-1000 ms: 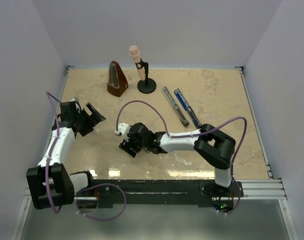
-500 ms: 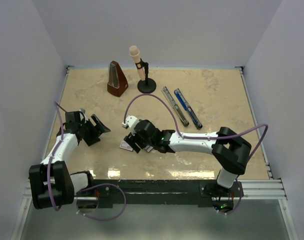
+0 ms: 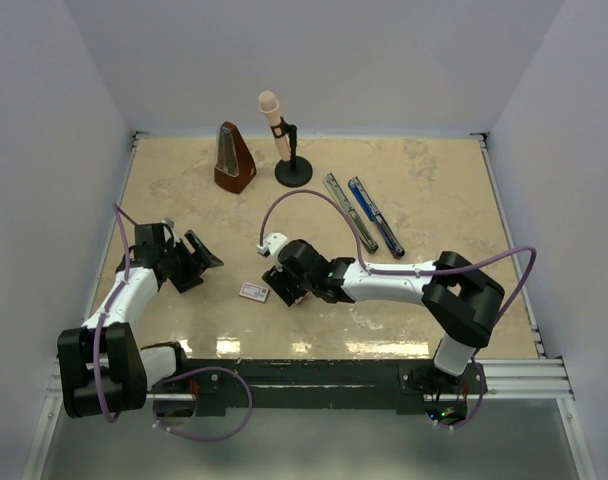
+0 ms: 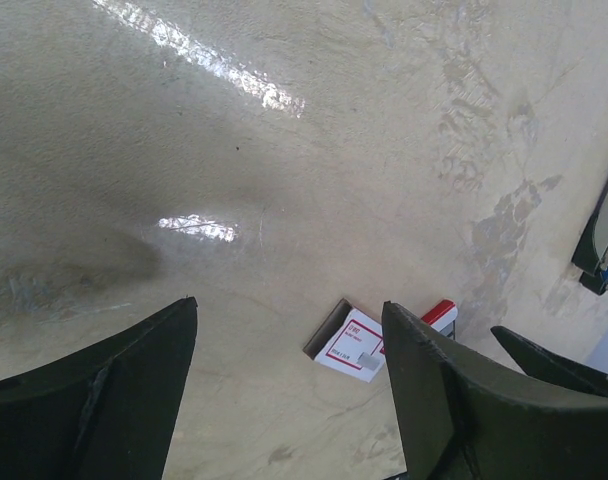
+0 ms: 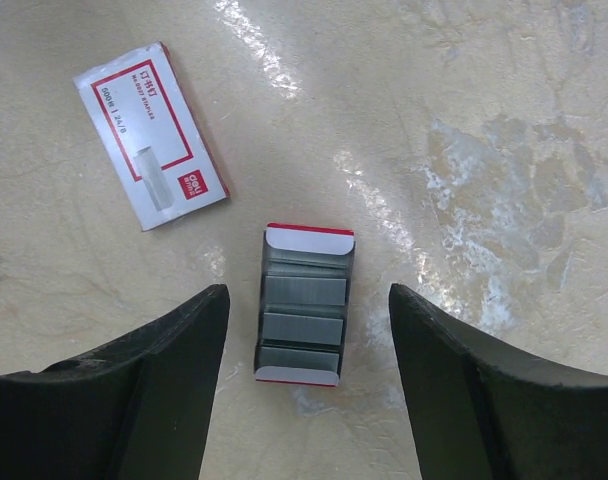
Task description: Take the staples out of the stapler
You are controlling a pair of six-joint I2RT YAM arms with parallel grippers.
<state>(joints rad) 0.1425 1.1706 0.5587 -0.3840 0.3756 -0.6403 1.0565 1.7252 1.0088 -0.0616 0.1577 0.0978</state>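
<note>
1. As the left arm drew nearer the front edge over the last second, its end effector [image 3: 206, 272] narrowed a little. Its jaws remain apart, with nothing between them.
2. Over the same second the right end effector [image 3: 282, 287] slid to its right. That uncovered the white box [image 3: 252, 291], which now lies flat on the desk [image 3: 434, 180] just beside it.
3. The right jaws stand wide, straddling a small red-edged tray [image 5: 310, 238] without touching it.
4. In that tray lie the staples [image 5: 304, 292]: several short, silvery-grey ribbed blocks in a row.
5. With the strips out on the desk, I judge the unloading mostly done and boxing likely next.
6. Farther back, right of centre, the stapler [image 3: 376, 216] lies well apart, its blue-and-black body beside a silvery rail [image 3: 349, 212]. I cannot tell if any staples remain in it.
7. Farthest off stand the metronome [image 3: 233, 160] and the microphone [image 3: 280, 135].
</note>
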